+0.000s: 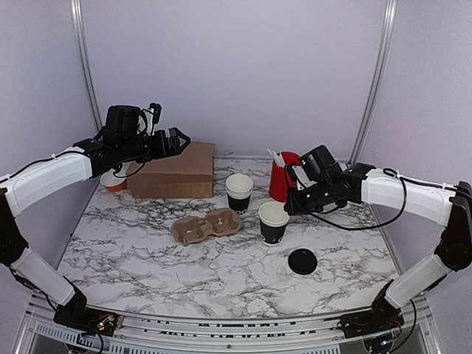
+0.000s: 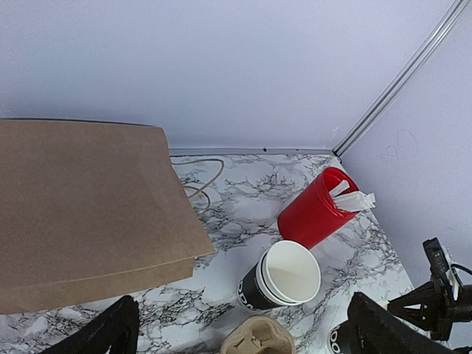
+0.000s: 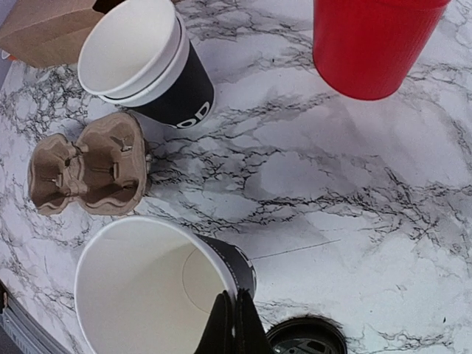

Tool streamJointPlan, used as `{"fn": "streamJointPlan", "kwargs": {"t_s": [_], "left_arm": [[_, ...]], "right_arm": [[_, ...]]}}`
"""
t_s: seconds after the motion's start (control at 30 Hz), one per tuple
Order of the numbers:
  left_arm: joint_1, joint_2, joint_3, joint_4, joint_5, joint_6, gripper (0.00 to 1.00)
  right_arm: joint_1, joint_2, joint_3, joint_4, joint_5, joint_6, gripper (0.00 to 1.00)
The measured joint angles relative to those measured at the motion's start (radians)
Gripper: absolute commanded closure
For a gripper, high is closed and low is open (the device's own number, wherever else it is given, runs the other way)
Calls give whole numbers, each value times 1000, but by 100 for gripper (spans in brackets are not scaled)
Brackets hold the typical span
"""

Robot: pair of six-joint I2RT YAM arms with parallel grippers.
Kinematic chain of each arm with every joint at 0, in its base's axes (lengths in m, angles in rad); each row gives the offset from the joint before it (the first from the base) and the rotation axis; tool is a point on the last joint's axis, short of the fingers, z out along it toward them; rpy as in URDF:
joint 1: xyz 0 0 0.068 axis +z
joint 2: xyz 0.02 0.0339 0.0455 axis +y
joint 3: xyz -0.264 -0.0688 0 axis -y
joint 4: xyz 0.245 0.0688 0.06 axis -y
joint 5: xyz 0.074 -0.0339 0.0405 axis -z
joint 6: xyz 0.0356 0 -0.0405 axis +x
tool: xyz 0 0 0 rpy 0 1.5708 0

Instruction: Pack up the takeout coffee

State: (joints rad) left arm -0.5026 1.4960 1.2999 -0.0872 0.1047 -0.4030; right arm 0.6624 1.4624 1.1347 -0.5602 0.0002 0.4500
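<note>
The takeout coffee cup, black paper with white lettering, stands lidless on the marble table, its white inside showing. Its round black lid lies flat on the table to its front right. My right gripper is shut on the cup's rim, one finger inside and one outside. My left gripper hangs open high above the brown paper bag, holding nothing. A sliver of the cup shows beside the right-hand finger in the left wrist view.
A stack of lidless black cups stands behind a two-cup cardboard carrier. A red cup of utensils is close behind my right gripper. A small orange object sits left of the bag. Walls enclose the back and sides.
</note>
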Motion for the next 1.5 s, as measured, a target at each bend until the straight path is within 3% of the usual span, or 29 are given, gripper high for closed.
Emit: {"fn": "streamJointPlan", "kwargs": {"t_s": [0.53, 0.6, 0.97, 1.13, 1.3, 1.5], "left_arm": [[0, -77, -79, 7, -39, 27, 1], [0, -77, -79, 8, -39, 27, 1], [0, -76, -80, 10, -38, 27, 1], [0, -76, -80, 11, -38, 28, 1], [0, -76, -80, 11, -39, 29, 1], [0, -74, -89, 16, -39, 29, 1]], "right_arm": [[0, 21, -70, 90, 39, 47, 94], [0, 25, -76, 93, 39, 52, 90], [0, 18, -87, 57, 59, 64, 41], [0, -62, -99, -2, 92, 66, 20], [0, -185, -145, -38, 121, 76, 7], [0, -251, -261, -55, 137, 100, 7]]}}
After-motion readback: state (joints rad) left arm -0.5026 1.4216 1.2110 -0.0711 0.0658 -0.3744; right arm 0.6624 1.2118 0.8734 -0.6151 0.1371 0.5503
